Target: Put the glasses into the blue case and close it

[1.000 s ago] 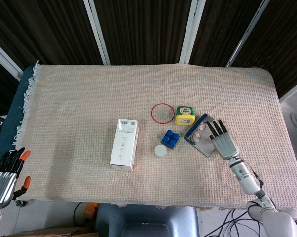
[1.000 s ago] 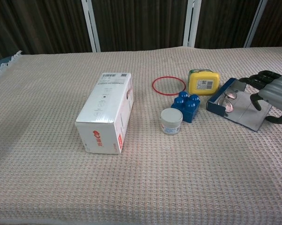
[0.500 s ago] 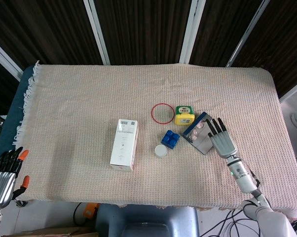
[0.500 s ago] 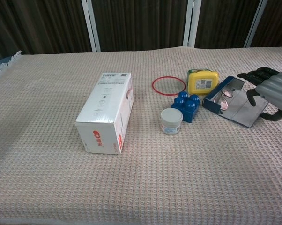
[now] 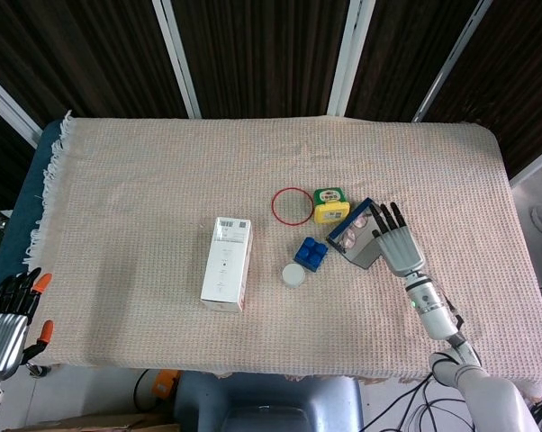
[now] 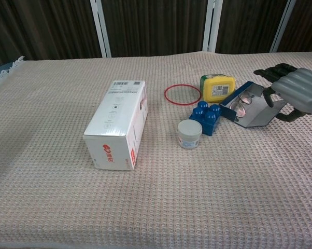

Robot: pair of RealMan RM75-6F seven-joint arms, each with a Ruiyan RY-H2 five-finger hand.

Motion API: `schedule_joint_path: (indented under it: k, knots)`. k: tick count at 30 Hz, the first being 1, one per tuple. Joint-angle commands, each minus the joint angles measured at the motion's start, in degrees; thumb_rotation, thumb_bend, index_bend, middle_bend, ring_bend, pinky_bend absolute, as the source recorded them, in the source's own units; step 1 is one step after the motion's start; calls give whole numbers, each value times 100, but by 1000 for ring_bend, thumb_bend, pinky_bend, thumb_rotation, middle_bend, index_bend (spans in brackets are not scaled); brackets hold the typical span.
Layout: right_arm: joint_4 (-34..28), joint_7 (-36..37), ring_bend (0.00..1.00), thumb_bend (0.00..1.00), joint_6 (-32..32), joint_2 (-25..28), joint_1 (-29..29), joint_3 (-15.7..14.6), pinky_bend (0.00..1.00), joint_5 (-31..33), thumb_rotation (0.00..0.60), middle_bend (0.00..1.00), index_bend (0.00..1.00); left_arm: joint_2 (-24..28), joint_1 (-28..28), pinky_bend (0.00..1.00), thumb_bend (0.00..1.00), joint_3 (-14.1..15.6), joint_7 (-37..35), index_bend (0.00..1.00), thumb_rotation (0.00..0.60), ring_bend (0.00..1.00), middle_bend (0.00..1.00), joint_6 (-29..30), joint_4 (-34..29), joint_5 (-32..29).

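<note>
The blue case [image 5: 347,233] [image 6: 229,104] lies open right of the table's middle, with the glasses [image 5: 354,230] [image 6: 243,106] inside it. Its grey-lined lid [image 5: 367,251] [image 6: 259,107] stands tilted up. My right hand [image 5: 396,247] [image 6: 297,91] is at the lid's right edge, one finger over its inner face and the thumb at its outer side; it holds nothing. My left hand [image 5: 6,314] hangs off the table's near left corner with its fingers apart and nothing in them. It does not show in the chest view.
A yellow tape measure [image 5: 329,205] [image 6: 217,88] touches the case's far end, and a red ring [image 5: 292,206] [image 6: 182,94] lies beside it. A blue block [image 5: 311,254] [image 6: 207,115] and a white jar [image 5: 294,275] [image 6: 189,134] sit left of the case. A white box [image 5: 226,263] [image 6: 119,124] stands further left.
My right hand has moved left and away from me, raising the lid from flat to tilted. The case slid left, shoving the yellow tape measure and the red ring left.
</note>
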Motion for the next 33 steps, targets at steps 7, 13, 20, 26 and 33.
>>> schedule_joint_path:
  k: [7, 13, 20, 26, 33]
  knots:
    - [-19, -154, 0, 528, -165, -86, 166, 84, 0, 75, 600, 92, 692, 18, 5, 38, 449, -3, -54, 0, 600, 0, 0, 16, 9, 10]
    - [-44, -203, 0, 591, -171, -93, 111, 7, 0, 32, 600, 103, 720, 29, 12, 38, 450, 9, -97, 0, 600, 0, 0, 28, 19, 35]
    - [-227, -96, 0, 637, 91, 25, -41, -55, 0, -27, 600, 106, 732, 36, 23, 38, 450, 28, -149, 0, 600, 0, 0, 73, 43, 104]
    - [-762, -94, 0, 639, 686, 388, -419, -332, 0, -289, 600, 106, 733, 45, 36, 38, 450, 40, -171, 0, 600, 0, 0, 98, 47, 132]
    - [-1846, -427, 0, 638, 1188, 1012, -967, -750, 0, -595, 600, 106, 733, 50, 47, 38, 450, 53, -189, 0, 600, 0, 0, 121, 38, 166]
